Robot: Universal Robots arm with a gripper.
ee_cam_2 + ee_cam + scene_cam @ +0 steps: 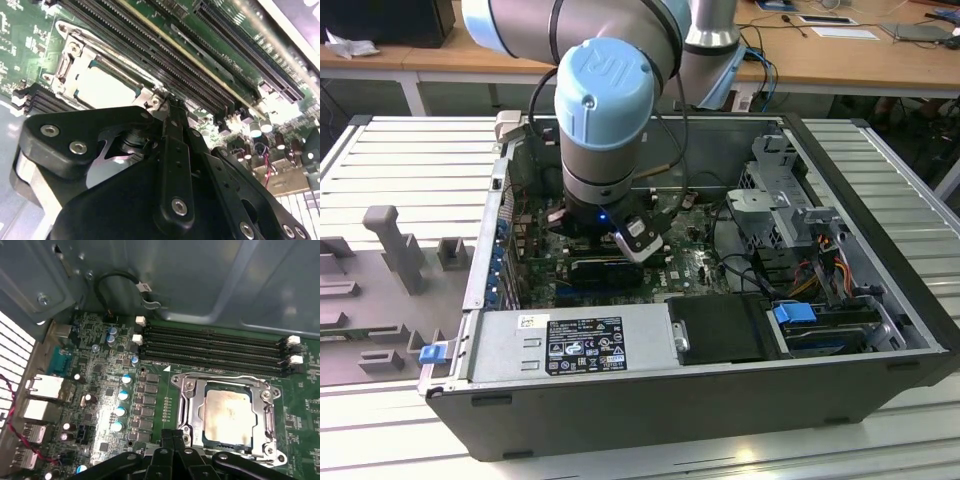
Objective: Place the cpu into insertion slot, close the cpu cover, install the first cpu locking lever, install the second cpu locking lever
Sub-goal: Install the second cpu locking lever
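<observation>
The cpu (pixel 227 412) lies flat in the insertion slot (pixel 183 385), its pale metal top showing through the window of the cpu cover (pixel 196 412). The cover lies down over it. A thin wire lever (pixel 225 376) runs along the socket's edge beside the memory slots. My gripper (pixel 173 436) hangs just off the socket's corner, fingers together with nothing between them. In the second wrist view the gripper (pixel 172 105) points at the board beside the cpu (pixel 105 89). In the exterior view the arm (pixel 603 120) reaches down into the open computer case (pixel 840 385).
Long black memory slots (pixel 215 347) run beside the socket. Capacitors (pixel 120 412) and rear ports (pixel 42 387) sit on its other side. The case wall (pixel 200 275) stands close behind. A power supply (pixel 570 345) and drive cage (pixel 785 215) fill the case's sides.
</observation>
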